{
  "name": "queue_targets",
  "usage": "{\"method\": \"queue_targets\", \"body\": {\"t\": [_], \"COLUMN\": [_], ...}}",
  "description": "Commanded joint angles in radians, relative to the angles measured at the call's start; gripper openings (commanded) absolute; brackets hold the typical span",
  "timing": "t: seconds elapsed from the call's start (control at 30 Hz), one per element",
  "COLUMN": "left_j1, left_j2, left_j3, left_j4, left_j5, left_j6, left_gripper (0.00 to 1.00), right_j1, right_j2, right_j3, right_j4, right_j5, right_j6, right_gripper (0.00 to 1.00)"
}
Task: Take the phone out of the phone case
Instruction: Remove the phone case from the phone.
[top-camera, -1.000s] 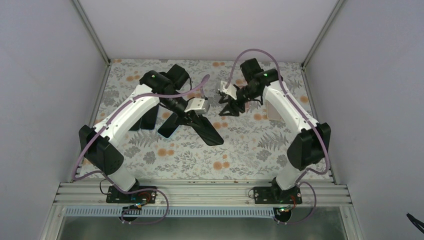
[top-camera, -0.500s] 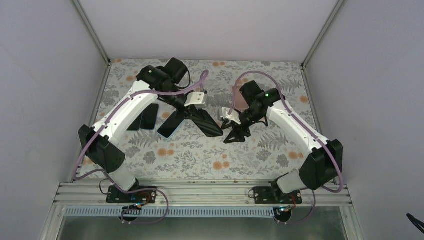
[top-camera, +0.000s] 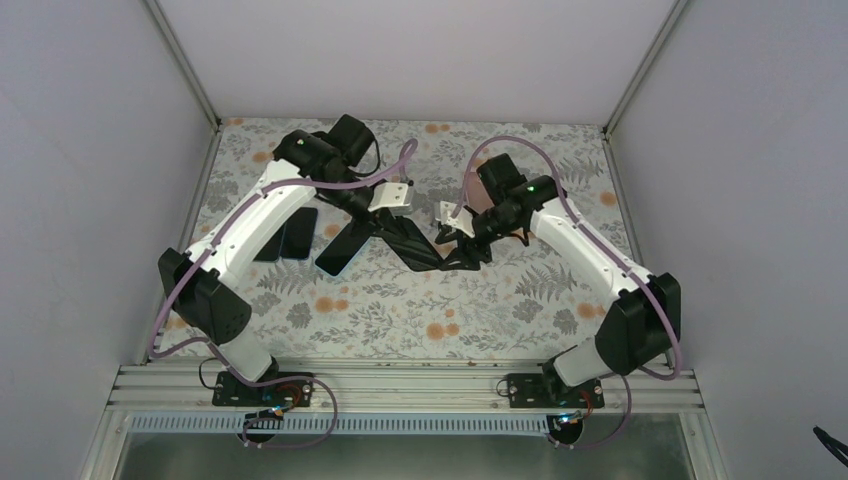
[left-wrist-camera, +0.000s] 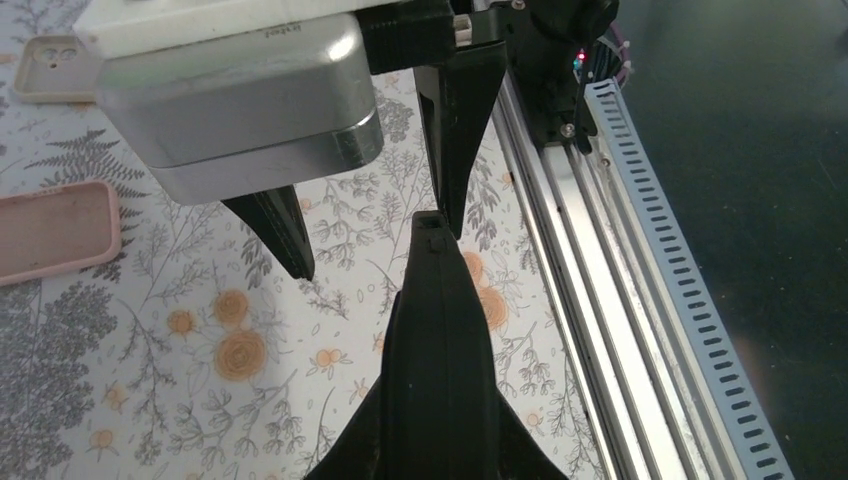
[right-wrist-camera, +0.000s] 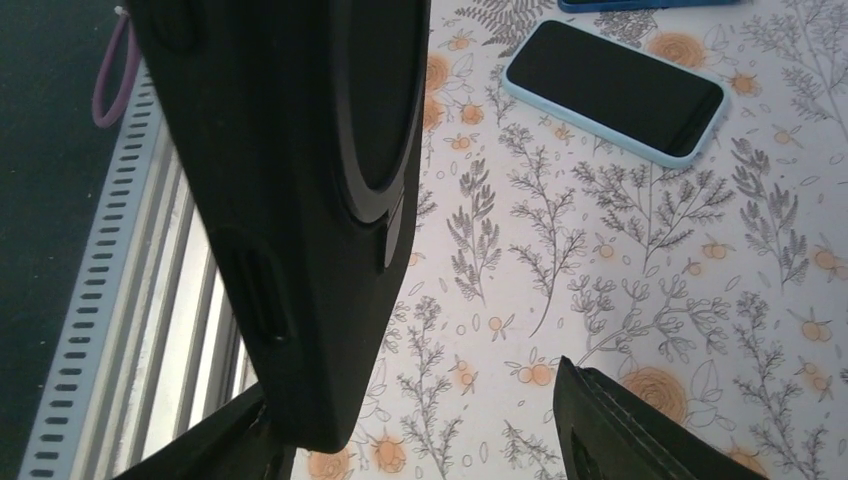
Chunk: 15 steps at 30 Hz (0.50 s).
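Note:
My left gripper (top-camera: 393, 226) is shut on the black cased phone (top-camera: 418, 248) and holds it above the table, its free end pointing at the right arm. In the left wrist view the phone (left-wrist-camera: 437, 340) stands edge-on between my fingers. My right gripper (top-camera: 463, 254) is open and sits at the phone's free end. In the right wrist view the case's black back (right-wrist-camera: 290, 190), with a round ring, fills the left side. Its lower corner lies against my left finger (right-wrist-camera: 215, 450), while the other finger (right-wrist-camera: 640, 430) stands well apart. The right gripper's fingers (left-wrist-camera: 458, 130) straddle the phone's tip in the left wrist view.
A phone in a light blue case (right-wrist-camera: 615, 88) lies on the flowered table. A black phone (top-camera: 338, 248) and two dark ones (top-camera: 290, 235) lie left of the held phone. Two empty pink cases (left-wrist-camera: 55, 230) lie on the table. The metal rail (left-wrist-camera: 590, 300) runs along the near edge.
My right arm has moved toward the near edge of the table and slightly down, and its open gripper now sits at the phone's free end. My left gripper has shifted the phone slightly back.

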Motion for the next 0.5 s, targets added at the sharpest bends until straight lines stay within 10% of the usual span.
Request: {"method": "queue_targets", "body": {"t": [0.0,0.47], "left_j1": [-0.002,-0.027], "left_j2": [-0.069,-0.129], "left_j3": [-0.002,-0.094], "left_j4": [0.005,0.004], "left_j5": [0.096,0.144], "left_j6": [0.005,0.02], "left_gripper": [0.02,0.02], "right_j1": [-0.047,-0.208], "right_j2": [0.038,0.347], "right_j3": [0.031,0.464], "right_j4": [0.089,0.165], "right_j5": [0.051,0.271], "right_j6": [-0.033,-0.115], "right_gripper": [0.66,0.62]}}
